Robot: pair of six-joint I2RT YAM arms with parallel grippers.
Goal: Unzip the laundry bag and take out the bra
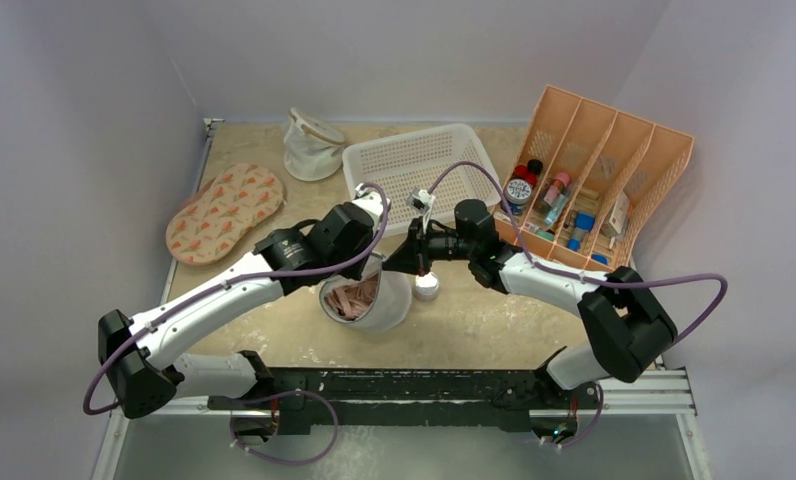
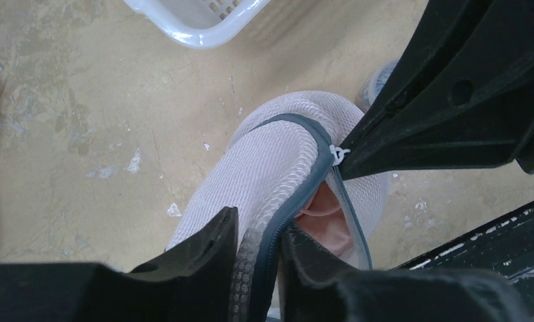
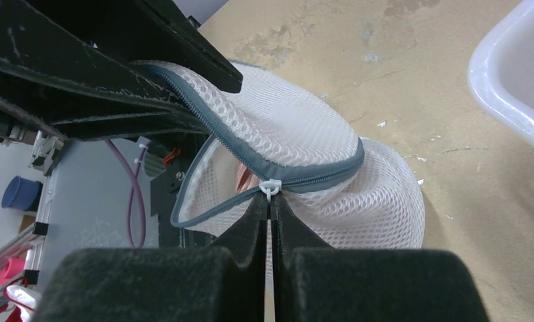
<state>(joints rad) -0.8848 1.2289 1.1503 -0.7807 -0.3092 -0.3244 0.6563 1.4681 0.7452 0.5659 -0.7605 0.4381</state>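
The laundry bag (image 1: 384,305), a round white mesh drum with a grey-blue zipper rim, lies at the table's middle, partly unzipped. The pink bra (image 1: 352,297) shows inside the gap, also in the left wrist view (image 2: 331,225). My left gripper (image 2: 259,245) is closing on the lid's zipper rim (image 2: 298,198). My right gripper (image 3: 270,201) is shut on the white zipper pull (image 3: 270,188), which also shows in the left wrist view (image 2: 337,154). The bag fills the middle of the right wrist view (image 3: 331,161).
A white slotted basket (image 1: 419,165) stands behind the bag. An orange divided organizer (image 1: 599,180) with bottles is at back right. A white mesh pouch with tan rim (image 1: 312,143) and a flat orange-patterned pad (image 1: 224,212) lie at back left. A small white jar (image 1: 427,287) sits beside the bag.
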